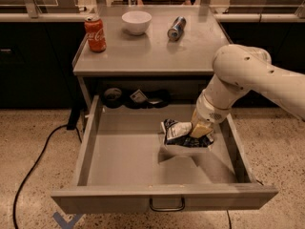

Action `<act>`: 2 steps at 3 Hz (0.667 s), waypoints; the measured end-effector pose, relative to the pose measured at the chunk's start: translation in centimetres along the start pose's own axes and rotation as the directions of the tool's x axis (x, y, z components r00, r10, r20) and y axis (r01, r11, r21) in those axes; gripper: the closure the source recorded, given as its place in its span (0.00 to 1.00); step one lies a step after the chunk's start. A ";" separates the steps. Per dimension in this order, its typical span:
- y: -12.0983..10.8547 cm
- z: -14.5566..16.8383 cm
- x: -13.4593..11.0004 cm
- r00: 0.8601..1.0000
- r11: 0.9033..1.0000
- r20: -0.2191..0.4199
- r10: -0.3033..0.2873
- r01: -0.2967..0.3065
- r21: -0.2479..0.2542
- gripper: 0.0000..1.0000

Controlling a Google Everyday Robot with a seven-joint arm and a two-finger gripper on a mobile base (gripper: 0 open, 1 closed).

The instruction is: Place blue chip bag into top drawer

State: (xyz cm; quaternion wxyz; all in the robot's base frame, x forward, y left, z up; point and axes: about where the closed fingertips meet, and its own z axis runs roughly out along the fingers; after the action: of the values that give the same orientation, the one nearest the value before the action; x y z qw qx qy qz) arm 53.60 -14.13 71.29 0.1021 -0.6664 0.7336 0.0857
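The top drawer [119,161] is pulled open below the grey table; it has a flat grey bottom, low side walls and a dark loop handle [167,205] on its front. The blue chip bag [177,132], crumpled silvery-white with dark blue edges, hangs low over the right part of the drawer bottom and casts a shadow beneath it. My gripper [199,130] comes down from the white arm at the right and is shut on the bag's right end.
On the table top [147,51] stand a red soda can [95,34], a white bowl [136,22] and a lying blue-silver slim can [176,28]. Dark items [136,98] lie at the drawer's back. A black cable [33,166] runs over the floor at the left.
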 end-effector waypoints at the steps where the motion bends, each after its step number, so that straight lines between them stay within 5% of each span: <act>1: -0.7 1.0 -0.2 1.000 0.999 0.026 -0.002 0.001 0.037 1.00; 2: -1.7 3.3 -1.4 0.996 0.998 0.090 -0.017 0.011 0.065 1.00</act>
State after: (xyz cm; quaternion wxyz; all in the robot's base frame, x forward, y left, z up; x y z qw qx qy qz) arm 55.50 -12.07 68.53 0.1569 -0.6633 0.7260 0.0914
